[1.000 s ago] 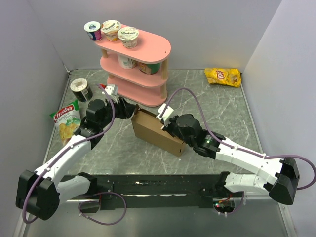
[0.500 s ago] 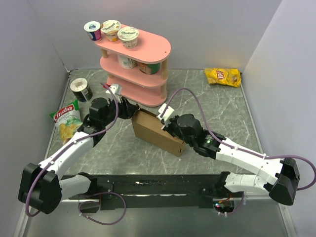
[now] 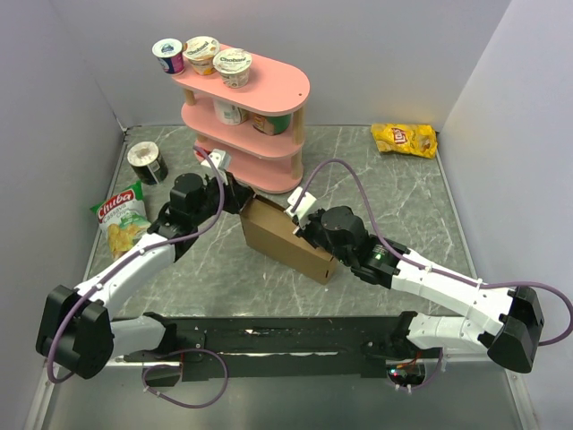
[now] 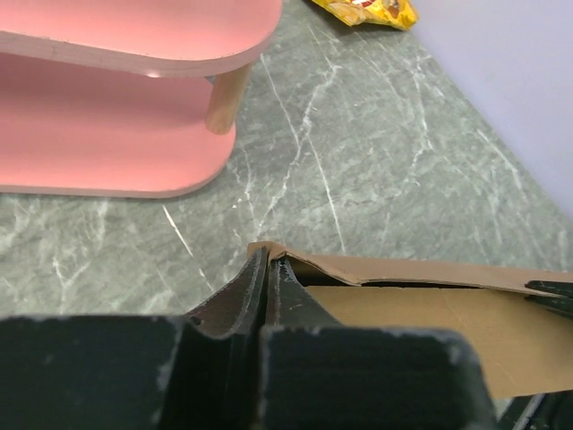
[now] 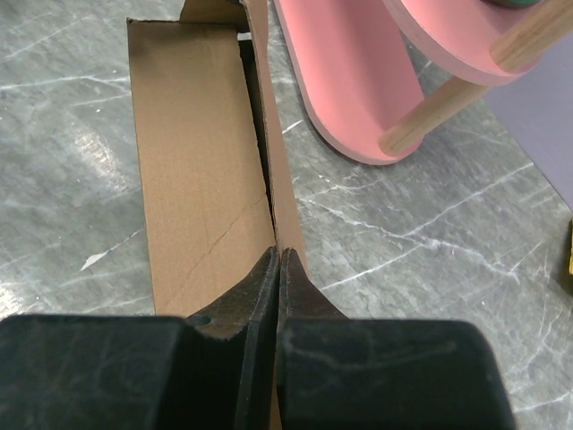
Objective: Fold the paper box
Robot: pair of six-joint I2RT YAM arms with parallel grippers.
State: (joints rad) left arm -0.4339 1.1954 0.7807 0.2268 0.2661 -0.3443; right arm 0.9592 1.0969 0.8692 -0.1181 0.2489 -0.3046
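- Brown cardboard: the paper box [image 3: 285, 237] sits in the middle of the top view, on the grey stone-look table [image 3: 403, 206], just below the pink shelf [image 3: 260, 116] but not touching it.
- The box is long and thin. It runs at a slant from its upper-left end down to its lower-right end.
- The left gripper [image 3: 243, 201] is at the upper-left end of the box. In the left wrist view its two black fingers [image 4: 295, 300] are squeezed together, and the top edge at the box's corner [image 4: 430, 313] is pinched at the tips.
- The right gripper [image 3: 300, 226] is on the long wall on the right-hand side of the box in the top view, near the middle of the box. In the right wrist view its jaws are almost shut — the thin wall [image 5: 192, 179] goes right between them.
- The box looks plain, with no print. Its walls stand up and the top is mostly covered by a flat brown panel, with a narrow gap along the far long edge. A thin crease line runs across that panel.
- In the left wrist view the far long wall leans in a little over the inside.
- A yellow chip bag [image 3: 405, 139] lies at the upper right of the top view, well apart from the box.
- A green snack bag [image 3: 121, 219] and a dark can [image 3: 147, 162] sit at the left.
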